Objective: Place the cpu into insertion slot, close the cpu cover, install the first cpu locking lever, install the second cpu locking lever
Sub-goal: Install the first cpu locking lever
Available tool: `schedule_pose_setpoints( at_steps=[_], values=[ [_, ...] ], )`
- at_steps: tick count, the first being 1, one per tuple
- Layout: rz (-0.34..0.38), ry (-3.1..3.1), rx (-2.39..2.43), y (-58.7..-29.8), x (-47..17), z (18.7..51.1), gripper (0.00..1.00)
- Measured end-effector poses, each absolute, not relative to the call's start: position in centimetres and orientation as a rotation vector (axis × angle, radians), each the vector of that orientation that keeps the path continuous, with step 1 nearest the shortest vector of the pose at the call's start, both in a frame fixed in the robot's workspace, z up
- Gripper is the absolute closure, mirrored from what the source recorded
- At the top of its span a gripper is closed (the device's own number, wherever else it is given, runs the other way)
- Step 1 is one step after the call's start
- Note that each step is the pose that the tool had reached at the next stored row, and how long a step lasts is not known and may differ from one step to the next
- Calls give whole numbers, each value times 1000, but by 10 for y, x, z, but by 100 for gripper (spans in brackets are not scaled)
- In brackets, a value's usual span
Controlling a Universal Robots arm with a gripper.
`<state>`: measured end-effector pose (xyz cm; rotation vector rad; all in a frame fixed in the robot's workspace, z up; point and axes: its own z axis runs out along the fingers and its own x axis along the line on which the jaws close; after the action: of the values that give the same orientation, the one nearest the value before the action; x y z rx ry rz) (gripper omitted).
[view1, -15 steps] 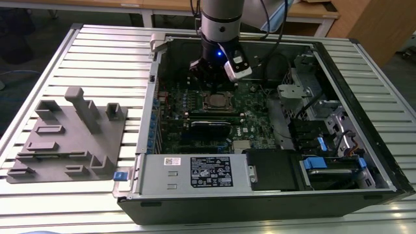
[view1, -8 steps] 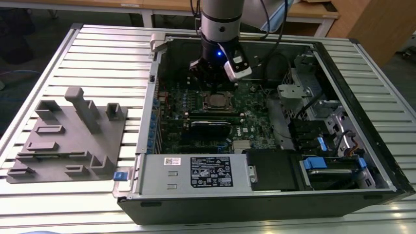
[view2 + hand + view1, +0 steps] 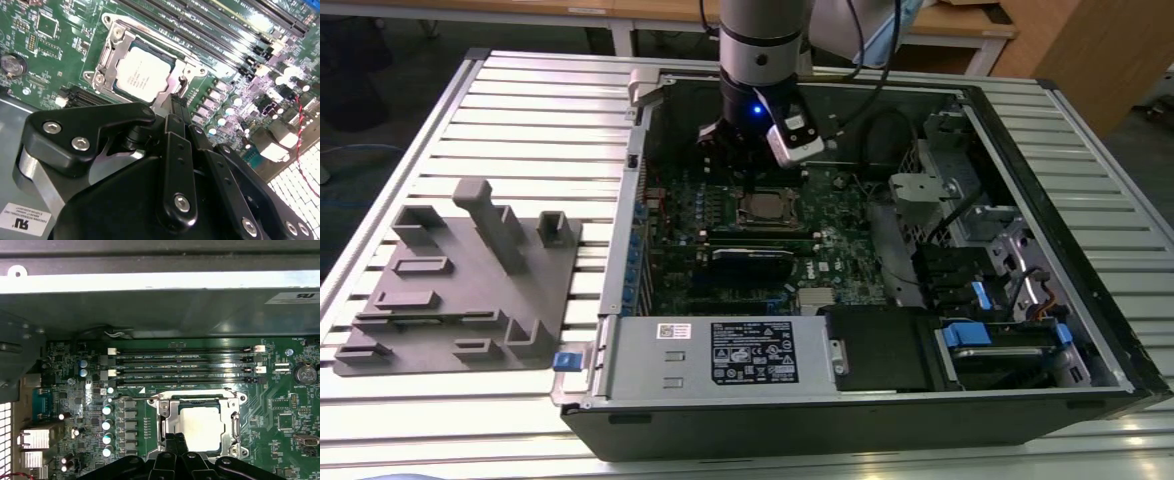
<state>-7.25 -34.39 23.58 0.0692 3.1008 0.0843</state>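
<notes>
The cpu (image 3: 144,76) (image 3: 200,426) lies flat in the insertion slot (image 3: 770,209) on the green motherboard, its silver top showing. The cpu cover (image 3: 111,54) (image 3: 198,403), a silver frame, lies down around it with the chip in its window. My gripper (image 3: 176,106) (image 3: 175,439) (image 3: 746,170) is shut, its black fingertips pressed together with nothing visible between them. It hovers at one edge of the socket frame, just beside the chip. How the locking levers stand I cannot tell.
The open computer case (image 3: 630,250) lies on a slatted metal table. Long black memory slots (image 3: 185,365) run beside the socket. A power supply (image 3: 720,350) and drive bays with blue tabs (image 3: 983,330) fill the near side. A grey fixture block (image 3: 454,280) sits on the exterior view's left.
</notes>
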Motion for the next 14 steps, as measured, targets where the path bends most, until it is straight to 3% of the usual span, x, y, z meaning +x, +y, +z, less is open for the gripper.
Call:
schedule_pose_setpoints(
  at_steps=[14],
  values=[
    [84,3101,71,-344,-73,241,89]
  ],
)
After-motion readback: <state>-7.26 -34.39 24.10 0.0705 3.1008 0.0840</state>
